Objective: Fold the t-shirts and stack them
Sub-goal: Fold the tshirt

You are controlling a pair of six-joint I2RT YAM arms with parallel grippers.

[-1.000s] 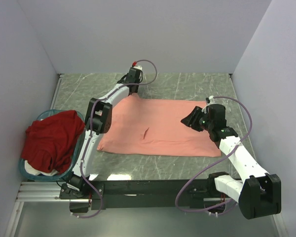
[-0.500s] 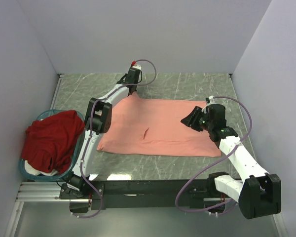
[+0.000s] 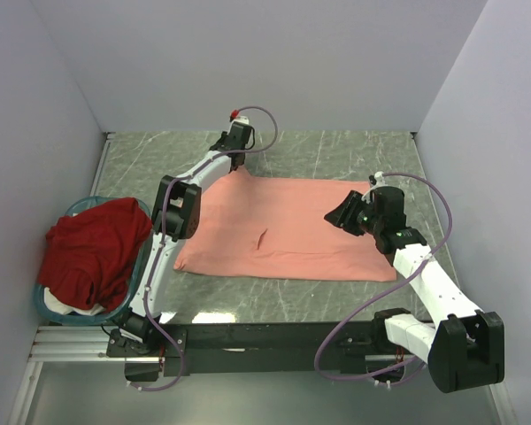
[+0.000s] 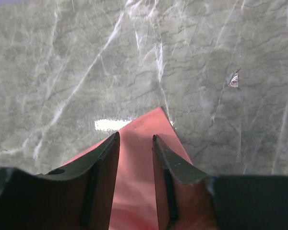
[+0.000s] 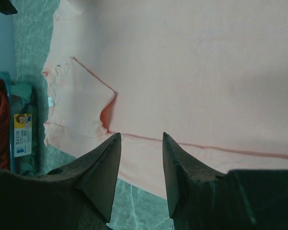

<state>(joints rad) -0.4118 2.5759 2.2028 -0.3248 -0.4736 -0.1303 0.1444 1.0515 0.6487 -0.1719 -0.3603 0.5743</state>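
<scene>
The left gripper [image 4: 136,138] stood with jaws parted over the far left corner of the salmon-pink t-shirt [image 3: 283,230], pinching nothing. The right gripper [image 5: 140,139] hung spread and empty above the shirt's right side. The shirt lay flat on the marbled table [image 3: 354,150]. Soft, light and limp, it would likely sag, so corners or hems seemed the best hold. At the left, the teal round basket [image 3: 44,303] held the dark red t-shirt [image 3: 93,248], heaped over its rim, with something white beneath.
</scene>
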